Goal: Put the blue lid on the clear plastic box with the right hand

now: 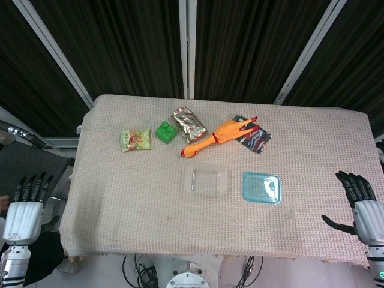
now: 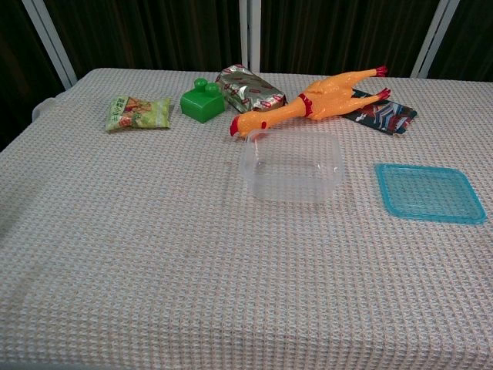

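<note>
The blue lid (image 1: pixel 262 187) (image 2: pixel 428 193) lies flat on the table, right of the clear plastic box (image 1: pixel 206 180) (image 2: pixel 292 166), which stands open and empty near the middle. My right hand (image 1: pixel 360 201) hovers at the table's right edge, well to the right of the lid, fingers spread and holding nothing. My left hand (image 1: pixel 29 201) hangs off the table's left side, fingers apart and empty. Neither hand shows in the chest view.
Behind the box lie an orange rubber chicken (image 1: pixel 219 137) (image 2: pixel 312 102), a dark snack packet (image 1: pixel 254 138), a foil packet (image 1: pixel 189 123), a green block (image 1: pixel 166 131) (image 2: pixel 202 101) and a green snack bag (image 1: pixel 135 140) (image 2: pixel 137 112). A woven cloth (image 1: pixel 150 222) covers the table.
</note>
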